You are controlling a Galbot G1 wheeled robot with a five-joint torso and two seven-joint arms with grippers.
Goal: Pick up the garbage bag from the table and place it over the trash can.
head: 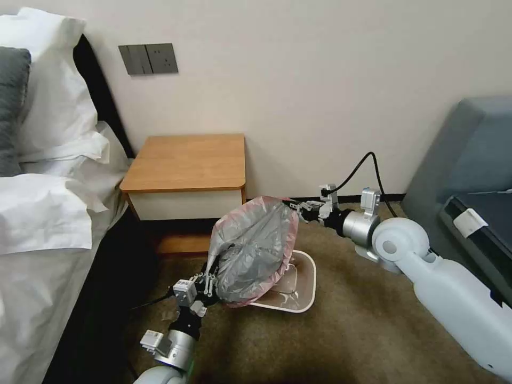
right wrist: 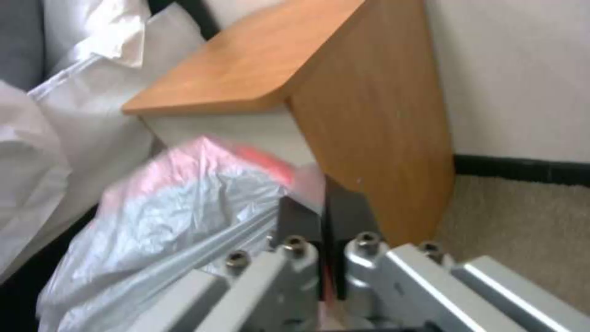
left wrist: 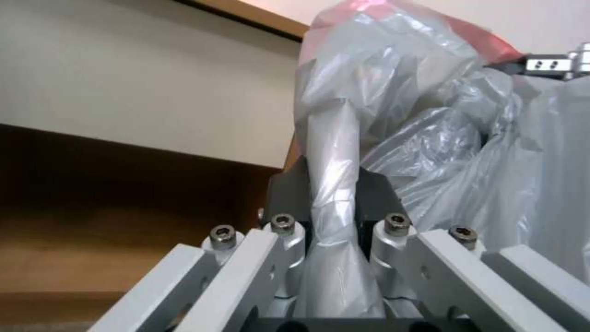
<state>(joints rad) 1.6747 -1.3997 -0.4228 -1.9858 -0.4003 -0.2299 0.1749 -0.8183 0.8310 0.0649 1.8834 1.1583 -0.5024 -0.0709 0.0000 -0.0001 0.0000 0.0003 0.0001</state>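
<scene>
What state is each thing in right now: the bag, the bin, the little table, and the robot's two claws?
garbage bag: off the table, stretched between both grippers above the bin, not yet fitted over its rim.
trash can: on the carpet, open, partly covered by the bag.
table: top bare.
left gripper: shut on a bunched strip of bag.
right gripper: shut on the bag's pinkish rim.

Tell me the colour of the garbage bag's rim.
Pinkish-red, edging the translucent grey garbage bag; the head view shows it best.

Cream wall, brown carpet, white-sheeted bed.
</scene>
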